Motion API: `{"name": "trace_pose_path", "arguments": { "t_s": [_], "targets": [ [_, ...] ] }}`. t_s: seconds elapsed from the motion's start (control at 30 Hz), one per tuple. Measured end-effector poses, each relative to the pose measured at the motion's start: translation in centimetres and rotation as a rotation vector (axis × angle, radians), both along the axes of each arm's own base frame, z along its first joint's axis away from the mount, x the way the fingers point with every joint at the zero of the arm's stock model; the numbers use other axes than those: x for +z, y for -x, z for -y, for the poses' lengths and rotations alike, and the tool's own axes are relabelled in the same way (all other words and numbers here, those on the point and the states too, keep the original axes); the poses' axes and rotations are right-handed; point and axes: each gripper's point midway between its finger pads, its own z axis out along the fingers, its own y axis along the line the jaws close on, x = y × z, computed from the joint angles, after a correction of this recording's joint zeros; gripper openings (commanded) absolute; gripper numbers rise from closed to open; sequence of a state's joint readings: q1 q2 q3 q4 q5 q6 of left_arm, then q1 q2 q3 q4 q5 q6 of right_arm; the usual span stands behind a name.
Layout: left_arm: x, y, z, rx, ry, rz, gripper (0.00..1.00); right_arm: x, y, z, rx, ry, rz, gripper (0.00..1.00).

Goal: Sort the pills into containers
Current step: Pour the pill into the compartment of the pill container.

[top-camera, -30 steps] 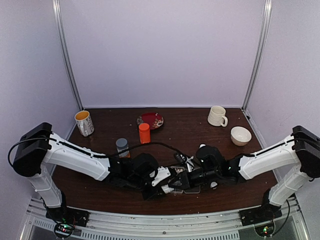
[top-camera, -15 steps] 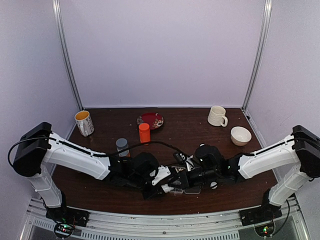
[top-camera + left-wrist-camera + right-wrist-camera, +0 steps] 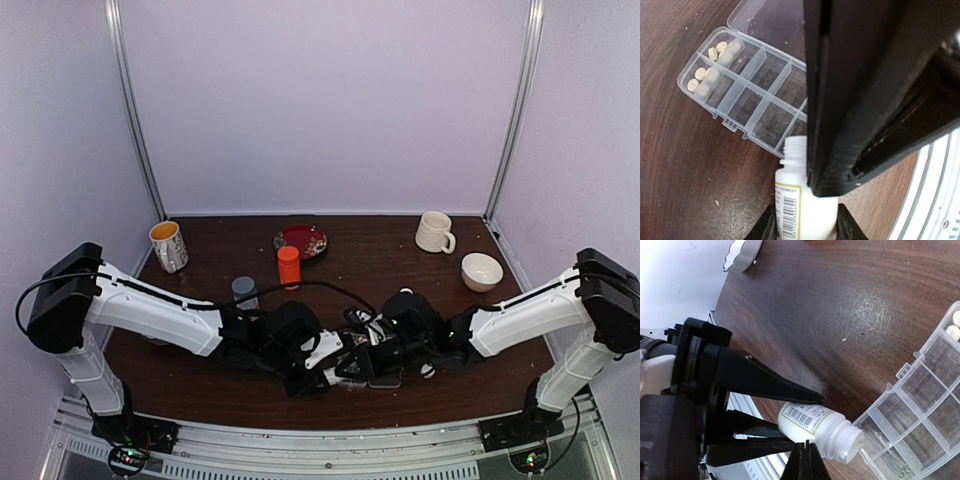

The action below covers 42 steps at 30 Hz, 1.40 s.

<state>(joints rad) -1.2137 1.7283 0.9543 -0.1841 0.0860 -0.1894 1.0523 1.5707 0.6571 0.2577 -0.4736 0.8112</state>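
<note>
My left gripper (image 3: 805, 227) is shut on an uncapped white bottle (image 3: 799, 200), which lies tilted with its mouth at the edge of the clear organiser box (image 3: 755, 92). Several cream pills (image 3: 710, 67) lie in the containers at one end of the box; the nearer containers look empty. My right gripper (image 3: 805, 449) is shut with nothing in it, its tips against the side of the white bottle (image 3: 812, 424) next to the organiser box (image 3: 920, 405). In the top view both grippers (image 3: 348, 362) meet at the table's front middle.
An orange bottle (image 3: 289, 266) and a grey-capped bottle (image 3: 244, 292) stand behind the left arm. Farther back are a red plate (image 3: 301, 240), a mug (image 3: 168, 246) at the left, a cream mug (image 3: 434, 232) and a bowl (image 3: 481, 271) at the right. A white cap (image 3: 427, 370) lies beside the right wrist.
My right arm has edged slightly left toward the bottle. The left gripper keeps its hold on the bottle in about the same place.
</note>
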Motion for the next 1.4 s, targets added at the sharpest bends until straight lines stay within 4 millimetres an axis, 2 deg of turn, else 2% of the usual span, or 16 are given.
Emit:
{"name": "trace_pose_path", "arguments": {
  "t_s": [0.27, 0.4, 0.63, 0.73, 0.9, 1.0, 1.1, 1.2, 1.3, 1.4],
  "targets": [
    [0.5, -0.1, 0.4, 0.001, 0.013, 0.002, 0.00, 2.1, -0.9, 0.4, -0.030, -0.050, 0.029, 0.00],
    [0.6, -0.1, 0.5, -0.001, 0.015, 0.001, 0.00, 1.8, -0.9, 0.2, -0.031, -0.061, 0.023, 0.00],
    [0.2, 0.0, 0.4, -0.003, 0.000, -0.007, 0.00, 0.0, -0.8, 0.5, -0.033, -0.014, -0.003, 0.00],
    [0.0, 0.0, 0.3, -0.003, -0.005, -0.009, 0.00, 0.0, -0.7, 0.6, -0.028, -0.008, 0.002, 0.00],
    [0.1, 0.0, 0.4, -0.003, -0.001, -0.007, 0.00, 2.1, -0.9, 0.7, -0.038, -0.050, 0.035, 0.00],
    [0.2, -0.1, 0.5, -0.001, 0.003, -0.005, 0.00, 2.6, -1.0, 0.9, -0.047, -0.071, 0.046, 0.00],
    [0.1, -0.1, 0.4, -0.002, 0.002, -0.006, 0.00, 1.8, -1.0, 0.8, -0.043, -0.056, 0.036, 0.00],
    [0.0, 0.0, 0.3, -0.002, -0.005, -0.009, 0.00, -0.6, -0.7, 0.9, -0.038, 0.001, 0.002, 0.00],
    [-0.3, 0.0, 0.1, -0.001, -0.017, -0.012, 0.00, -0.8, -0.6, 1.0, -0.037, 0.011, 0.000, 0.00],
    [-0.2, 0.0, 0.2, -0.002, -0.014, -0.012, 0.00, -0.1, -0.7, 1.1, -0.040, 0.002, 0.010, 0.00]
  ]
}}
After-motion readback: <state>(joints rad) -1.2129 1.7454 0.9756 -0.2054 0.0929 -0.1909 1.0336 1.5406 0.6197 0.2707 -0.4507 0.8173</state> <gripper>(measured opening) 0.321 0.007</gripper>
